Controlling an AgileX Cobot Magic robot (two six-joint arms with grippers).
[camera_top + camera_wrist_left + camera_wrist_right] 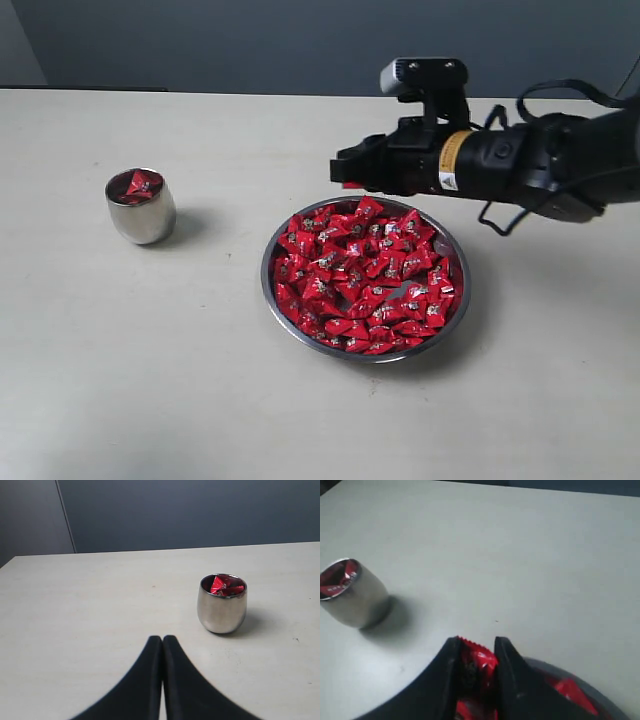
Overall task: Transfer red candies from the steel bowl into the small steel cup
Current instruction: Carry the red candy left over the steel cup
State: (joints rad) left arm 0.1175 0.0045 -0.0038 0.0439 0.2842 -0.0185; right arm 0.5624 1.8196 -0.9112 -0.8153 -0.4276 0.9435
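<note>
The steel bowl (272,245) sits right of centre, heaped with red candies (365,280). At the left stands the small steel cup (141,208), with red candies (137,184) inside; the left wrist view shows that cup (221,605) too. My right gripper (345,172) hovers above the bowl's far rim, shut on a red candy (479,661) whose crimped end sticks out between the fingers. The cup (351,594) lies apart from it, off to one side. My left gripper (162,640) is shut with nothing in it, high over the table short of the cup.
A pale tabletop (200,380) runs under everything, with a dark wall (250,40) behind its far edge. The black right arm (540,160) with its cable reaches in from the right over the bowl's far side.
</note>
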